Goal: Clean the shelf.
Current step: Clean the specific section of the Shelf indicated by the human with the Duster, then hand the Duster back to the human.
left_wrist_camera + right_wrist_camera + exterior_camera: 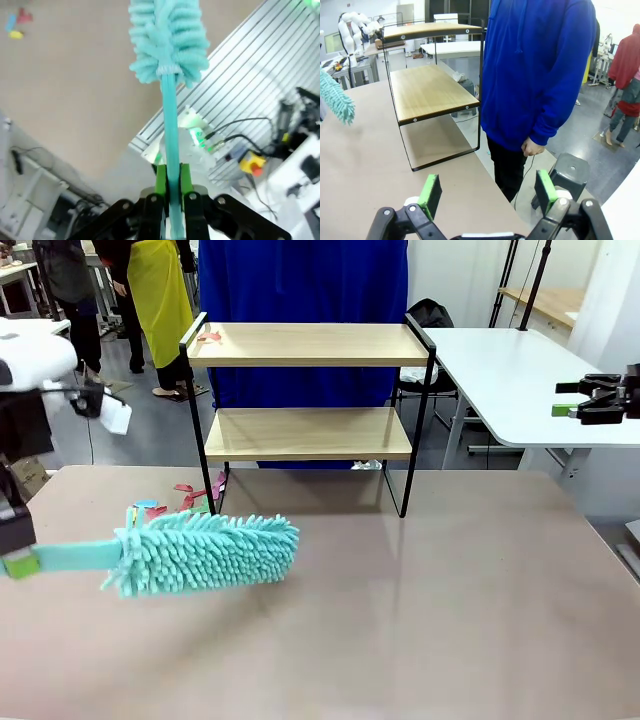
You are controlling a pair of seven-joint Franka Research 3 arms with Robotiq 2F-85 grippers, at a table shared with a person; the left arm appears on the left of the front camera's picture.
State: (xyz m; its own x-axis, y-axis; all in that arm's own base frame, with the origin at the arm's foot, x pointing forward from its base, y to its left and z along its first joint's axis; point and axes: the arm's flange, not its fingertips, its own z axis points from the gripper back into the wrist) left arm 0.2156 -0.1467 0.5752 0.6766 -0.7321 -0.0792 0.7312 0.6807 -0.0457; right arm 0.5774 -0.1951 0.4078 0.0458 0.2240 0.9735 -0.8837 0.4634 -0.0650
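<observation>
Duster held low at eight o'clock of the shelf [308, 390]
Left gripper [172, 197] clamped the teal microfibre duster [205, 551]; right gripper [489, 194] gaped empty; a swing could topple that light rack

A teal duster [205, 552] (fluffy, plain), pale wood shelf [308, 432] framed black, blue hoodie [536, 65].

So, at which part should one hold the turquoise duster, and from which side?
Best by its flat turquoise handle, approached from the bare end, opposite the fluffy head. The head is soft and would slip or crush; the handle is thin and rigid. The left gripper already holds it so, green pads on both flat faces.
</observation>
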